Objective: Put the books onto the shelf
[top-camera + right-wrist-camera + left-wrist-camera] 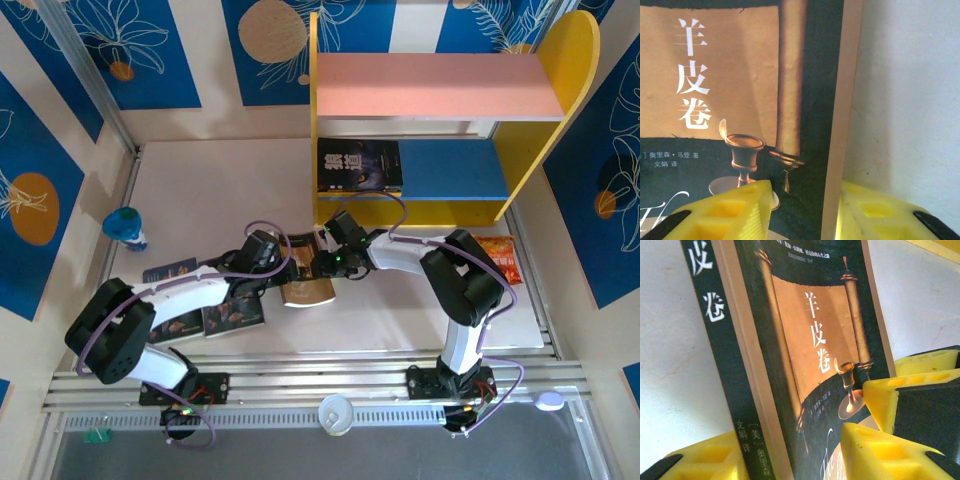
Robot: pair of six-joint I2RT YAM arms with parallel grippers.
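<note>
Left gripper (785, 450) and right gripper (800, 207) both straddle the scroll-cover book (305, 290) mid-worktop (whether either is clamped, I cannot tell). I'd confirm one firm pinch before lifting toward the shelf (430, 85).

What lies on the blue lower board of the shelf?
One dark book with a wolf face lies flat at the left end of the blue lower board; the rest in sight is bare blue. The pink upper board hides none of it.

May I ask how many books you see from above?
4: wolf book on the shelf, blue board; brown book between left claw and right claw; two books on the table under the left arm, which may hide others.
</note>
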